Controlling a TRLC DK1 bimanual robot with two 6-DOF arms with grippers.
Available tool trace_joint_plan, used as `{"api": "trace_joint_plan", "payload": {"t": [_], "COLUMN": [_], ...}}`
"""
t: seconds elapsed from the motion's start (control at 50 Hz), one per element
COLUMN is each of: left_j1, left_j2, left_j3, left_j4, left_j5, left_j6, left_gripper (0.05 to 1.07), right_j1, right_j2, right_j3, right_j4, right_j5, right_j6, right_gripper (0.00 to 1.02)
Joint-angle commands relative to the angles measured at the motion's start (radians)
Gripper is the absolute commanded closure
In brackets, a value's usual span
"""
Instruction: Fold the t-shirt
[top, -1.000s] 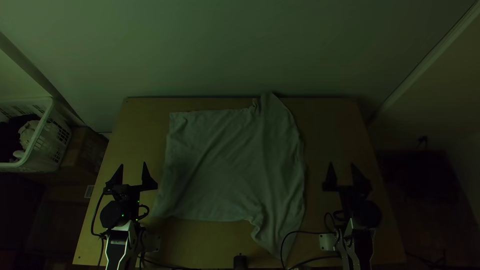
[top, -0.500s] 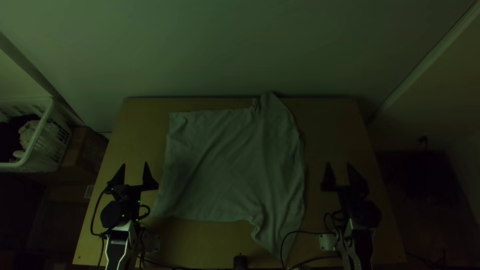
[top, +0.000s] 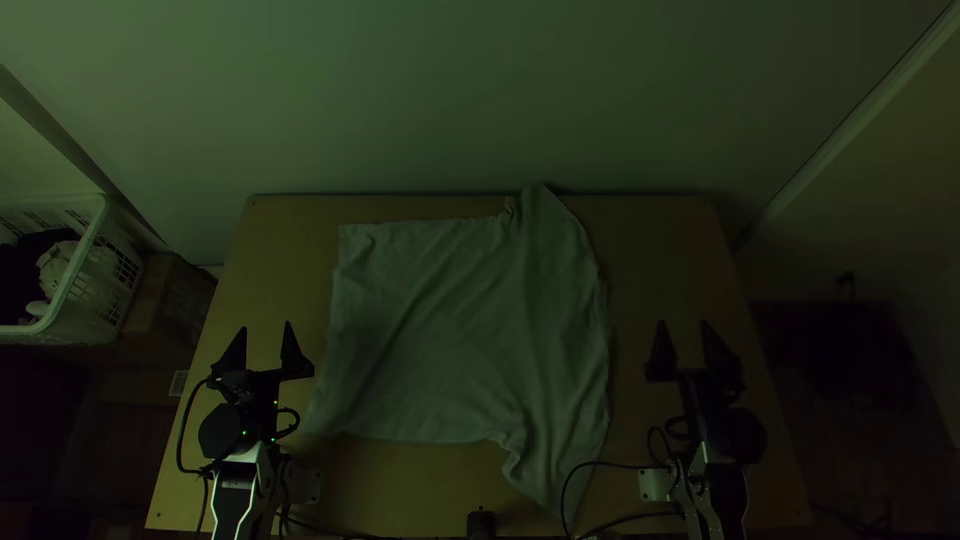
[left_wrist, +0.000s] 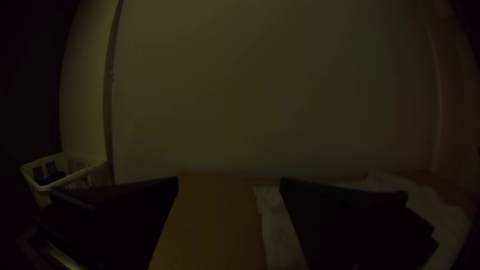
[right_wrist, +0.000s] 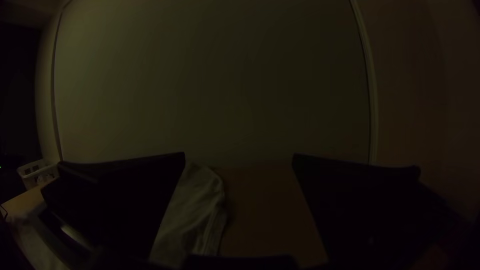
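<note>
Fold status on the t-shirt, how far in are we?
Done: the t-shirt lies spread on the table, with mild creases and no finished fold visible. In hand: nothing; the left gripper and right gripper are open, one on either side of the shirt. Left: apparently the whole fold, including the corner jutting out toward the near edge.

No readable text, no legible labels, no numbers or signs made out
</note>
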Motion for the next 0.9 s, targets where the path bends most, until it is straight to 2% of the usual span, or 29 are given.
{"api": "trace_joint_plan", "payload": {"t": [0.0, 0.22, 0.28, 0.38, 0.56, 0.88], "left_j1": [0.006, 0.004, 0.004, 0.006, 0.006, -0.009], "left_j2": [0.011, 0.280, 0.355, 0.461, 0.649, 0.896], "left_j3": [0.058, 0.286, 0.352, 0.446, 0.611, 0.861], "left_j4": [0.056, 0.047, 0.047, 0.053, 0.046, -0.008], "left_j5": [0.002, 0.008, 0.008, 0.023, 0.029, 0.036], "left_j6": [-0.019, -0.016, -0.016, -0.017, -0.017, -0.019], "left_gripper": [0.10, 0.10, 0.10, 0.10, 0.10, 0.10], "right_j1": [0.004, 0.004, 0.005, 0.005, 0.024, 0.033], "right_j2": [-0.001, 0.203, 0.271, 0.378, 0.599, 0.955], "right_j3": [0.076, 0.264, 0.312, 0.401, 0.592, 0.881], "right_j4": [0.062, 0.099, 0.099, 0.108, 0.061, 0.013], "right_j5": [0.009, 0.009, 0.009, 0.009, 0.007, 0.004], "right_j6": [-0.009, -0.017, -0.050, -0.060, -0.080, -0.070], "right_gripper": [0.04, 0.04, 0.04, 0.04, 0.04, 0.04]}}
